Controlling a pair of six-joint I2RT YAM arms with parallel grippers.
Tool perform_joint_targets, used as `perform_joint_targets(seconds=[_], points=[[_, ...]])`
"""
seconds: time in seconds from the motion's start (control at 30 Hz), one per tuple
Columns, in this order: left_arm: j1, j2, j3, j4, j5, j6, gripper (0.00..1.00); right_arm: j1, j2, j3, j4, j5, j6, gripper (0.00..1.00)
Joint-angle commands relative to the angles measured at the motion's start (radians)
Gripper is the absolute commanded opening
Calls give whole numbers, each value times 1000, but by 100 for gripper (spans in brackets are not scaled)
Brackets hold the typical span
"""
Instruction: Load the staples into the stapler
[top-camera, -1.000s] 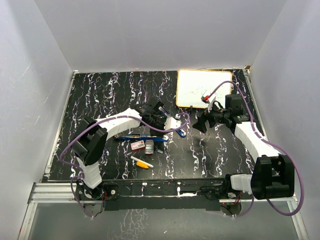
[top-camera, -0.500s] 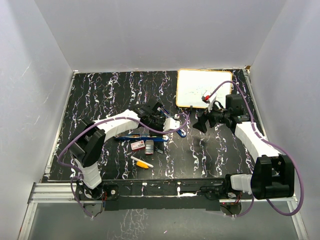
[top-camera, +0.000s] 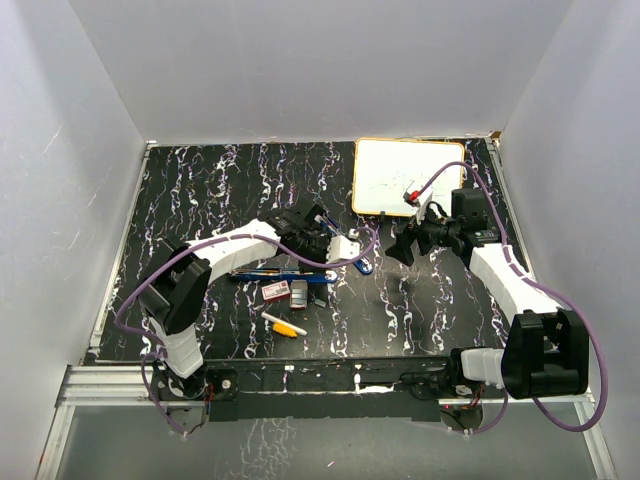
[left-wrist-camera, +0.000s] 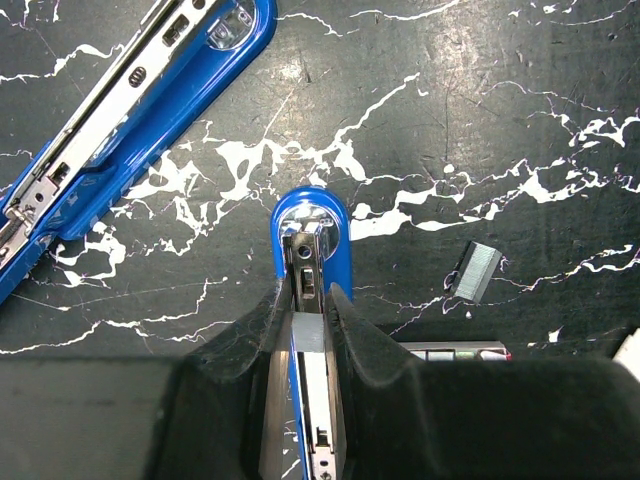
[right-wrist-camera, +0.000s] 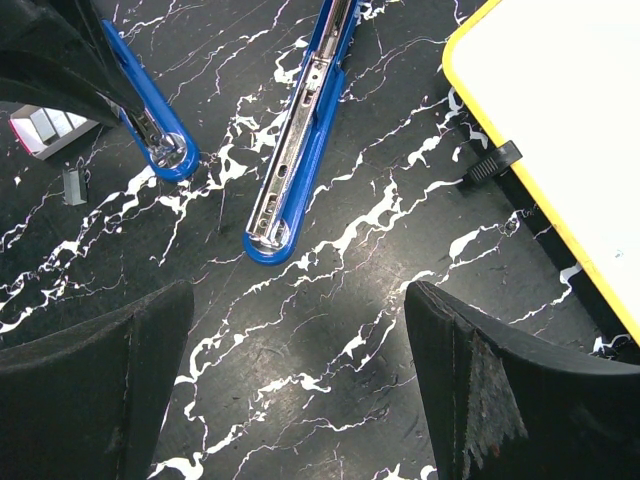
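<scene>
Two blue staplers lie on the black marbled table, with one under my left gripper and the other to the upper left. My left gripper is shut on a short grey staple strip, held right over the metal channel of the near stapler. A loose staple strip lies to the right, and the edge of the red-and-white staple box shows behind it. My right gripper hangs open over bare table, short of both staplers. From above, the left gripper and right gripper stand apart.
A yellow-framed whiteboard lies at the back right, with its corner beside my right gripper. The staple box, a small grey item and a yellow-and-white marker lie near the front centre. White walls enclose the table.
</scene>
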Motion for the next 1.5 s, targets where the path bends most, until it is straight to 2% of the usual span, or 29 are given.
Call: perform_joint_targets(seconds=[0.0,0.37,1.03,1.13,1.23,1.37,1.47], points=[[-1,-42,-23,-30,17,15,0,-8,-23,3,52,-23,11,90],[11,-78,-42,-15,63,18,0,-8,-22,3,52,-24,11,90],[27,-153,53,-94,57,-56,0,6,-29,1,92,-52,81,90],[81,-193,60,-115,60,-95,0,90,2,31,86,-26,66,90],[184,-262,38,-121,84,-162,0,232,63,84,81,54,35,90],[331,-385,-27,-85,75,-276,0,403,195,155,99,88,19,88],[421,-466,-60,-57,44,-354,0,486,311,210,105,109,-14,88]])
